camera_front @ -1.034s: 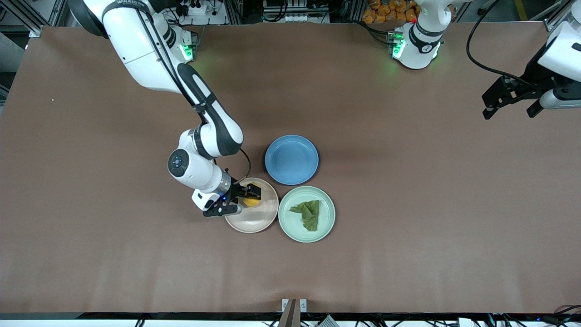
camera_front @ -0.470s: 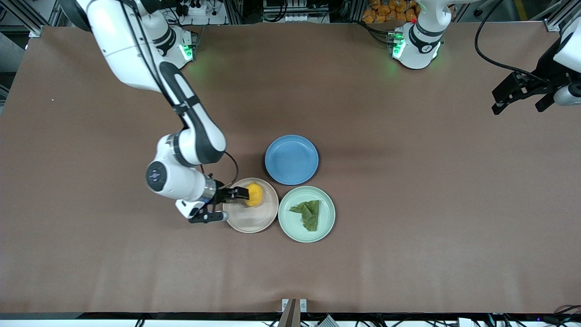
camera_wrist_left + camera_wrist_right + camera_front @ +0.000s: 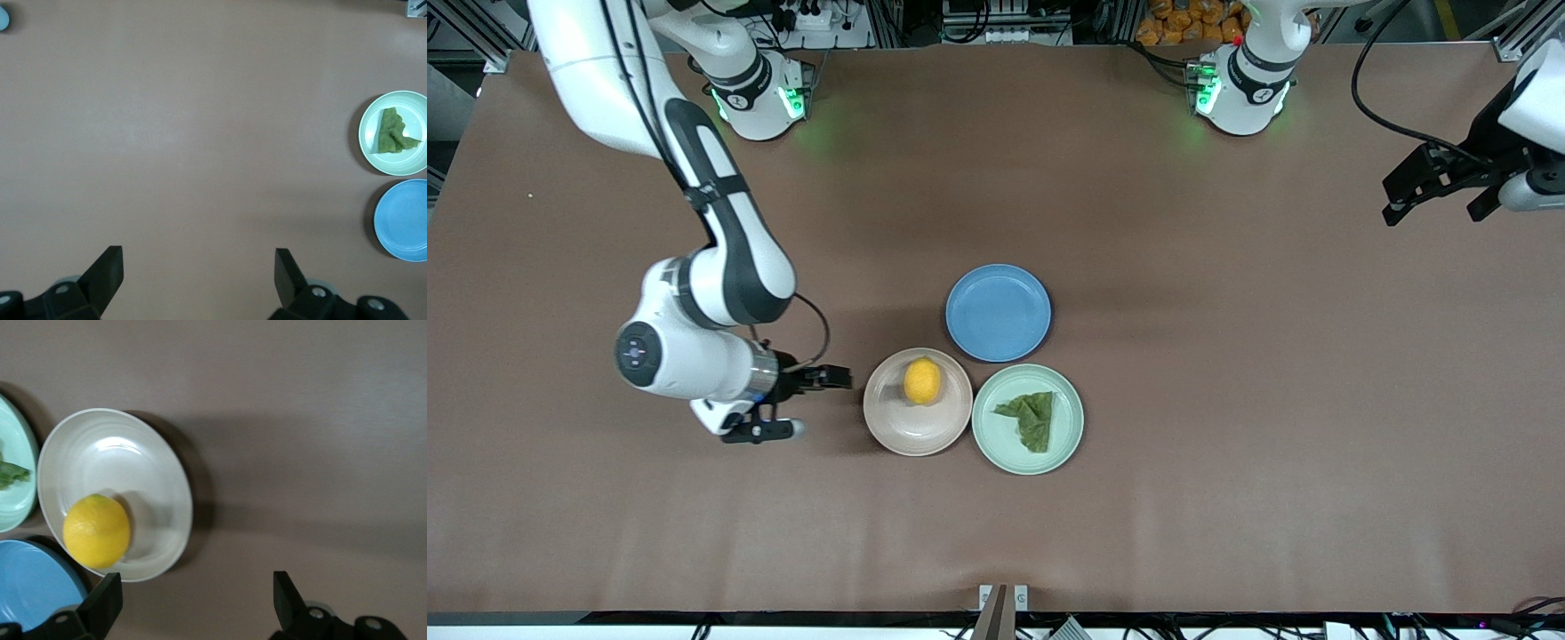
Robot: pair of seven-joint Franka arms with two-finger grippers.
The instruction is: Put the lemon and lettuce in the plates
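Observation:
The lemon [image 3: 922, 381] lies in the pale pink-beige plate [image 3: 916, 433], free of any grip. The lettuce [image 3: 1032, 418] lies in the mint green plate [image 3: 1069, 391] beside it. My right gripper [image 3: 815, 403] hangs open and empty just off the pink-beige plate, toward the right arm's end of the table. In the right wrist view the lemon [image 3: 97, 530] rests in its plate [image 3: 120, 460], clear of the gripper [image 3: 197, 583]. My left gripper [image 3: 1432, 215] waits open over the left arm's end of the table. Its wrist view shows the lettuce [image 3: 393, 131] and the empty gripper [image 3: 197, 260].
A blue plate [image 3: 998, 312] with nothing in it lies close to both other plates, farther from the front camera. Brown cloth covers the table [image 3: 1227, 444].
My right gripper, which stood open around the lemon over the pink-beige plate, has drawn back toward the right arm's end, leaving the lemon in the plate. The left gripper has barely shifted.

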